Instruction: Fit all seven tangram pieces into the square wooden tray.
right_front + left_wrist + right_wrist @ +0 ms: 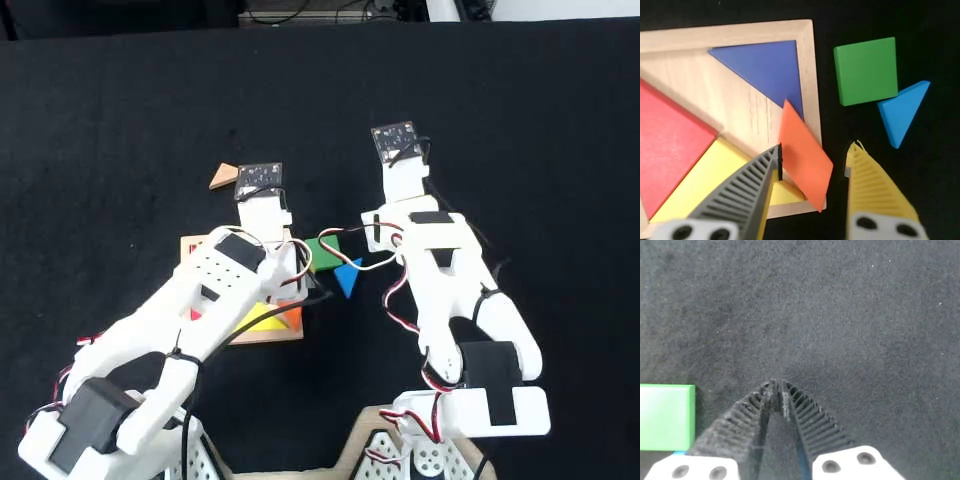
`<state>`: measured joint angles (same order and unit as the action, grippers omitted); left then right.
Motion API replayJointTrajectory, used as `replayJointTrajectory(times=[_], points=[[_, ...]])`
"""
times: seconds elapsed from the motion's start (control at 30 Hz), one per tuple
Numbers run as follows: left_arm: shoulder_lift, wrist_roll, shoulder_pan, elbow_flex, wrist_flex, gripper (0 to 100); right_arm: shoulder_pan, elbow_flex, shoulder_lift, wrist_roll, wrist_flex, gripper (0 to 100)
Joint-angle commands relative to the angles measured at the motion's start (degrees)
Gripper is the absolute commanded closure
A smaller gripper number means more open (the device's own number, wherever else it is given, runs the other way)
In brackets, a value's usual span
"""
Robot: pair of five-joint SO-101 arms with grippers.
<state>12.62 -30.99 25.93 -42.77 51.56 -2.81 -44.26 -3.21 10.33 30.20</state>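
Presently, in the left wrist view, the left gripper [817, 147] stands wide over the orange parallelogram [802, 155]. Its grey finger touches one long edge and its yellow finger is clear of the other. The piece is not seated. It lies across the right rim of the wooden tray [740, 32] near the near right corner, overlapping the yellow piece [710, 175]. The red piece [670, 145] and the dark blue triangle [767, 65] sit flat inside, with bare wood between them. The green square [866, 70] and the light blue triangle [902, 112] lie close together on the cloth just right of the tray.

Judgement: the step in hand is seating the parallelogram. Done well, both fingers close squarely on the long edges, lift the piece clear of the rim, turn it to match the bare slot, and lower it flat. A push from one finger alone would likely ride it further over the rim.

In the right wrist view, the right gripper [776, 386] is closed tip to tip on nothing above the black cloth [840, 315], with the green square just to its left.

The high view adds a tan triangle [222, 177] on the cloth beyond the tray's far edge, well apart from the other pieces. The left arm covers much of the tray here — the finger contact is read from the left wrist view.
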Motion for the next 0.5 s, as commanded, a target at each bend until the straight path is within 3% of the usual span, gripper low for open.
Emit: replayJointTrajectory(times=[0.0, 0.47], points=[[-2.55, -0.26, 0.48, 0.92, -0.97, 78, -0.79, 2.33, -0.31, 0.09, -0.88, 98.7], [-8.09, -0.35, 0.66, 5.93, -0.44, 78, -0.79, 2.33, -0.31, 0.09, -0.88, 98.7]])
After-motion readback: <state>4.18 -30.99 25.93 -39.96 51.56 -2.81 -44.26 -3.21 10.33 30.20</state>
